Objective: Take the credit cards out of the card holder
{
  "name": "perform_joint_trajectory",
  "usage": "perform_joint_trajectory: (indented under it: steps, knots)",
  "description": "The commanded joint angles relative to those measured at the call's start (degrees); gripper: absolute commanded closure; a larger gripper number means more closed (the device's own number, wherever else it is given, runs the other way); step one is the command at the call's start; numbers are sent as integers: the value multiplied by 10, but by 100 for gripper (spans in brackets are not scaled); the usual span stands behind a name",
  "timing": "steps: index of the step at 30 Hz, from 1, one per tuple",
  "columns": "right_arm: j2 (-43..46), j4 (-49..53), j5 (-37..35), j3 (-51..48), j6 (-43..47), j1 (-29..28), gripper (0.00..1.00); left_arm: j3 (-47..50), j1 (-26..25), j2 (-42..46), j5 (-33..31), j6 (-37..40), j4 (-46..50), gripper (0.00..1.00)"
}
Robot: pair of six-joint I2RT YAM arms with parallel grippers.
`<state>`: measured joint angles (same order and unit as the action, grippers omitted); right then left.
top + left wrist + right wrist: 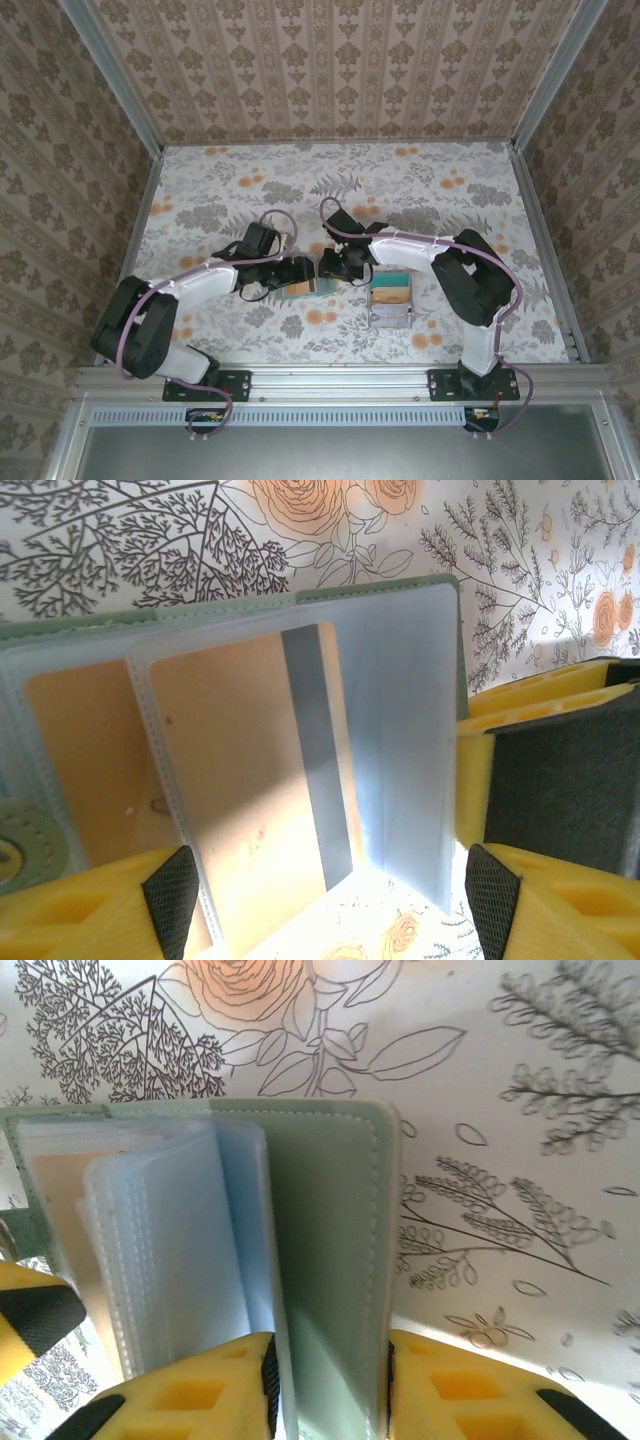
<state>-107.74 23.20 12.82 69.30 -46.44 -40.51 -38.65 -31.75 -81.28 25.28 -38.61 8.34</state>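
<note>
Nearest to us on the flowered worktop (420,190), the grey tray (392,322) lies in front of the right arm, with teal and tan contents inside. Just beyond it and to its left, the two arms meet at the middle of the worktop, and the card holder (303,287) sits between them, close beside the tray.

The left hand (295,272) reaches in from the left. Its wrist view shows the left hand (332,895) released: the black pads (172,895) stand wide apart, and the opened card holder (400,680) lies between them. A tan card (240,780) with a grey stripe sits in a clear sleeve there, and the green edge of the cover runs along the top.

The right hand (335,265) comes in from the other side. Its wrist view shows the right hand (328,1380) with its yellow fingers (460,1390) on either side of the grey-green cover of the card holder (330,1210). The blue-grey sleeves fan out to the left of that cover. We cannot tell whether these fingers pinch the cover or merely flank it.

Farther off, the worktop runs on to the patterned walls.
</note>
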Motion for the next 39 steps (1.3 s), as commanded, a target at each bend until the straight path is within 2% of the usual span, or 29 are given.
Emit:
perform_joint_trajectory:
  steps: [1,6,9,11,16,22,28,39]
  knots:
    - [43,30,-29,8,7,11,63,-8,13,29,-17,23,36,25]
    - [61,43,-43,19,13,11,55,-2,24,37,-12,28,40,25]
    - [60,33,-23,25,20,9,57,-2,29,41,-21,35,53,25]
    - [50,23,-3,32,22,3,61,2,41,47,-26,38,59,29]
    - [23,-41,46,25,-11,-13,75,8,52,39,-32,48,70,65]
    - [-13,-93,80,15,-40,-21,80,15,52,18,-28,42,58,81]
    - [-41,-115,99,17,-51,-21,77,17,52,-7,-33,41,61,82]
    - [-68,-119,100,11,-48,-20,79,13,48,-44,-52,42,75,83]
